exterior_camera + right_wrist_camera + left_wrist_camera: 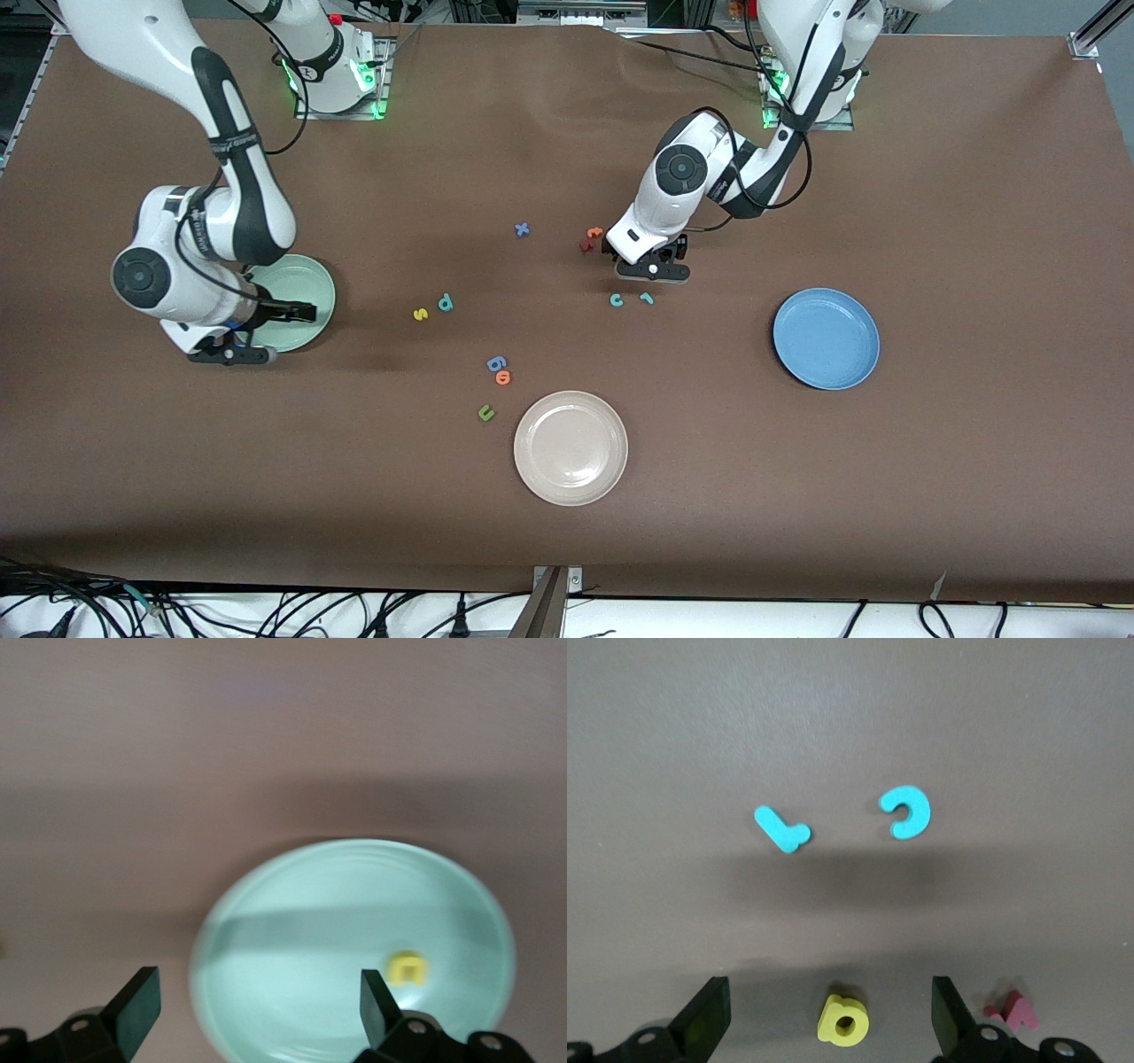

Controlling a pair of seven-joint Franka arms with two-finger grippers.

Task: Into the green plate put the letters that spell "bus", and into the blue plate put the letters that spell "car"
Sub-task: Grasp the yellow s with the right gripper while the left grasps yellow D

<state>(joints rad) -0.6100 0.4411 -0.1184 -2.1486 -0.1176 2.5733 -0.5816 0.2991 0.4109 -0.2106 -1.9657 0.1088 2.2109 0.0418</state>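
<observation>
Foam is what every piece here is cut from, so the letters should be feather-light, soft and thin, best pinched across their flat edges with fingertips lowered right to the table. Over the small yellow foam "a" the left gripper hangs with its jaws spread wide, empty; the teal foam "c" and teal foam "r" lie just beside it, well apart from the round blue plate. At the pale mint-green round plate the right gripper hovers released, a yellow foam "u" lying inside. On bare table, touching no plate, rest the yellow foam "s" and teal foam "d".
</observation>
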